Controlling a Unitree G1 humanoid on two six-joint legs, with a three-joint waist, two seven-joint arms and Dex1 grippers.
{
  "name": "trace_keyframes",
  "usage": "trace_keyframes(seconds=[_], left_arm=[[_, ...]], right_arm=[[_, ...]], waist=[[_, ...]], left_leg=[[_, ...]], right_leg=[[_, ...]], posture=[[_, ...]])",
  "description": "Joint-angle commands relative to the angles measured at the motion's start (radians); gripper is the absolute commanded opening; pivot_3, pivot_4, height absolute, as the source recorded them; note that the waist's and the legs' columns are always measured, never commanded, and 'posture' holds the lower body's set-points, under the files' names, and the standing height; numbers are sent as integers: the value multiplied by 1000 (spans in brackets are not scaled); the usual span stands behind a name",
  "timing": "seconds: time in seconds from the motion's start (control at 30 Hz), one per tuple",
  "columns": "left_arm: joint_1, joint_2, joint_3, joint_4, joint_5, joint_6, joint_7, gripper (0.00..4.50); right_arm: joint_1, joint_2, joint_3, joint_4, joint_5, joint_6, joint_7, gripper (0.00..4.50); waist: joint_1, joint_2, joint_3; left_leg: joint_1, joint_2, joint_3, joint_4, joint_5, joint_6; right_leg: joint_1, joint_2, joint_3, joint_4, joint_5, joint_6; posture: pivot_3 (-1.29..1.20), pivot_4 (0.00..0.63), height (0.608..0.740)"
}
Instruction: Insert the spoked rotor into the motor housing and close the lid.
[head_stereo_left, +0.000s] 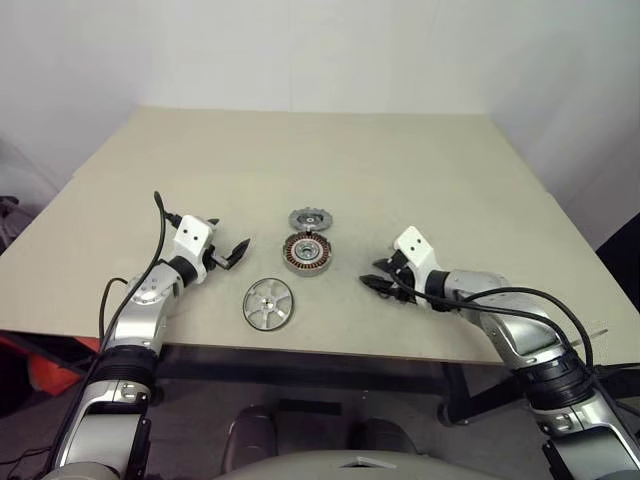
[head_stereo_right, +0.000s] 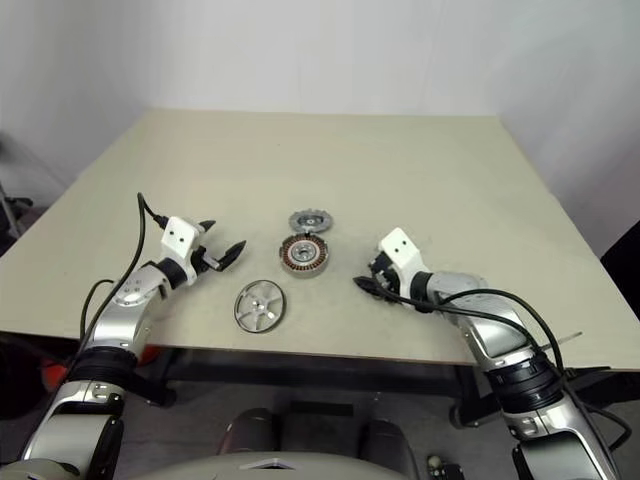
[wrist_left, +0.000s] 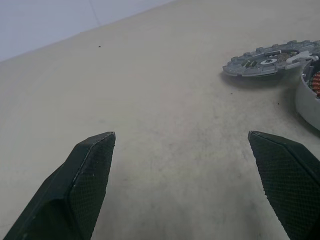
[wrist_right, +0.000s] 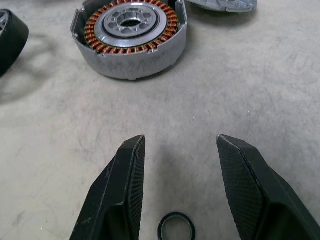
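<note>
L gripper (head_stereo_left: 238, 252) jaws wide apart, nothing between them. R gripper (head_stereo_left: 378, 284) jaws part open, empty — small black ring (wrist_right: 176, 227) on table (head_stereo_left: 400, 170) between its fingers (wrist_right: 117, 192). Motor housing (head_stereo_left: 306, 253) between the two grippers, just ahead of R. Lid (head_stereo_left: 311, 219) touching housing's far side. Spoked rotor (head_stereo_left: 268, 303) flat on table near L gripper, toward table's near edge — not inserted.

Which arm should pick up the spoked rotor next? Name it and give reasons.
Left. The spoked rotor lies on the table just to the right of the left claw, which is open and empty. The right claw, also empty, sits to the right of the motor housing.
</note>
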Motion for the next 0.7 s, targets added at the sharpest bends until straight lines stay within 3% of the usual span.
trace_keyframes(seconds=[0.03,0.47,0.57,0.67,0.7], left_arm=[[-21,11,4,-9,7,-29,-3,4500],[-33,10,4,23,15,-49,-13,4500],[-36,13,7,28,14,-52,-14,4500],[-32,20,13,32,13,-56,-14,4500],[-31,21,14,32,13,-57,-12,4500]], right_arm=[[32,-29,-21,-47,-26,-15,4,2294],[114,-95,-31,-26,-79,-55,47,2294],[118,-90,-23,-19,-89,-54,47,1679],[111,-82,-24,-18,-87,-44,52,718],[106,-79,-26,-18,-83,-38,54,659]], waist=[[2,0,0],[2,0,0],[2,0,0],[2,0,0],[2,0,0]], left_leg=[[0,0,0,0,0,0],[2,0,0,0,-1,2],[3,0,0,0,-1,2],[4,0,0,0,-1,2],[4,0,0,0,-1,2]], right_leg=[[0,0,0,0,0,0],[3,0,0,-1,-2,3],[3,0,0,-1,-2,3],[4,0,0,-1,-2,3],[5,0,0,-1,-2,3]], posture=[[0,0,740],[0,0,740],[0,0,740],[0,0,740],[0,0,740]])
